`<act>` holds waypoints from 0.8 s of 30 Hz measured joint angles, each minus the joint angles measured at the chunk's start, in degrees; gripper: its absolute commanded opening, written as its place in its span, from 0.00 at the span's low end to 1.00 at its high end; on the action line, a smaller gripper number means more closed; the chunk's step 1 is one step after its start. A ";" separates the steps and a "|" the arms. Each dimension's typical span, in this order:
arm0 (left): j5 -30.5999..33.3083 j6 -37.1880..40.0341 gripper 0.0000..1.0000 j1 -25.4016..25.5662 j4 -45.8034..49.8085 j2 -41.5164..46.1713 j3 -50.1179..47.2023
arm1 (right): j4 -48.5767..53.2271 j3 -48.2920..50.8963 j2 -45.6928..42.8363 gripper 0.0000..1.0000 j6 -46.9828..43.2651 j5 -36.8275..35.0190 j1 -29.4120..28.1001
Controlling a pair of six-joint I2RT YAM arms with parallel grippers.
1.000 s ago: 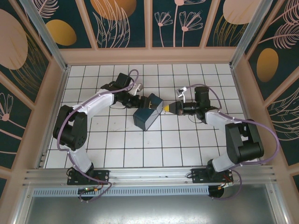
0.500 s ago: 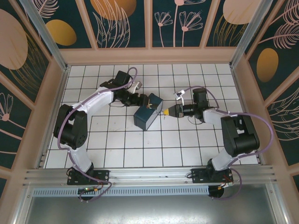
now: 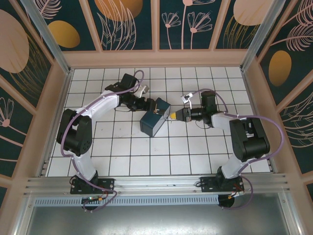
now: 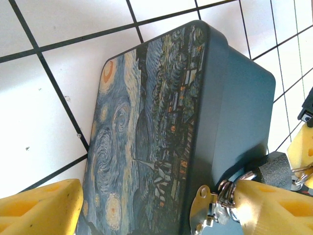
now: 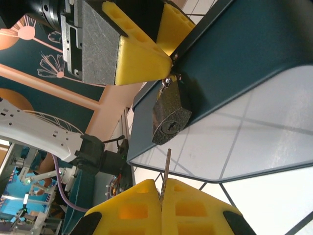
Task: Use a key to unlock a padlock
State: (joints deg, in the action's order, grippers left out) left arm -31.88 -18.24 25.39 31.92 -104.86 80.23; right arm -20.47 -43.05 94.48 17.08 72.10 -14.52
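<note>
Padlock (image 5: 171,117) hanging from the hasp of the blue painting-print box (image 4: 146,137), keyhole facing the key (image 5: 167,166), tip just short of it. Key pinched between the closed fingers of the right gripper (image 5: 161,196). Left gripper (image 4: 156,215) clamped wide across the box on the white tiled surface (image 4: 49,98), one finger beside the hasp.

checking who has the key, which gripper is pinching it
The right gripper: it is shut on the slim key, aimed at the padlock. The left gripper straddles the blue box.
</note>
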 measured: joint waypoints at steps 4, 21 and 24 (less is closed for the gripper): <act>0.37 0.17 0.81 0.00 0.22 0.00 0.42 | -1.86 0.00 0.20 0.00 1.33 0.00 -1.38; 0.87 0.20 0.81 0.00 1.20 -0.24 1.22 | -8.63 0.07 1.73 0.00 6.21 0.02 -3.65; 0.87 0.20 0.81 0.00 1.31 -0.26 1.22 | -12.26 0.68 1.73 0.00 8.52 0.02 -4.61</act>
State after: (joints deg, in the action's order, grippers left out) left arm -31.00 -18.04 25.39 33.23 -105.12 81.45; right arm -32.73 -42.37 96.20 25.61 72.12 -19.14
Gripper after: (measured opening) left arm 0.810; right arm 0.041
